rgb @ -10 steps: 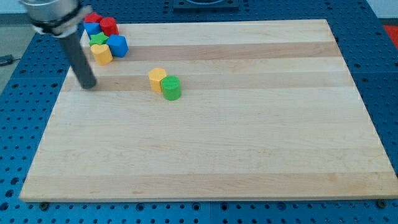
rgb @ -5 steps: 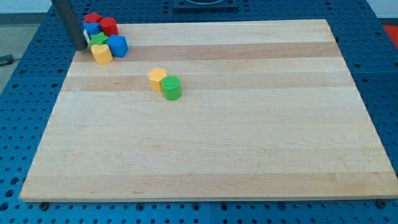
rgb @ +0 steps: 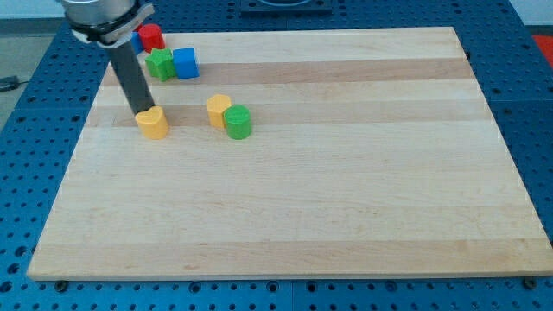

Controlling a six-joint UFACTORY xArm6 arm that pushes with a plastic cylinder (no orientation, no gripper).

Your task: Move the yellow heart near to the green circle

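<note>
Yellow heart [rgb: 154, 123]: you have just shoved it out of the far-left cluster; my tip [rgb: 143, 113] touches its far side; no gripper fitted. Green circle [rgb: 238, 123] lies right, past a second yellow block [rgb: 219, 111].

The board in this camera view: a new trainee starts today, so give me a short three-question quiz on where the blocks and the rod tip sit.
1. True or false: my tip is right at the upper-left edge of the yellow heart.
2. Which block sits against the green circle?
A. the blue block
B. a yellow block
C. the red block
3. Fill in: the yellow heart lies toward the view's ____ of the green circle.

Key: 1 true; 2 B; 3 left.
</note>
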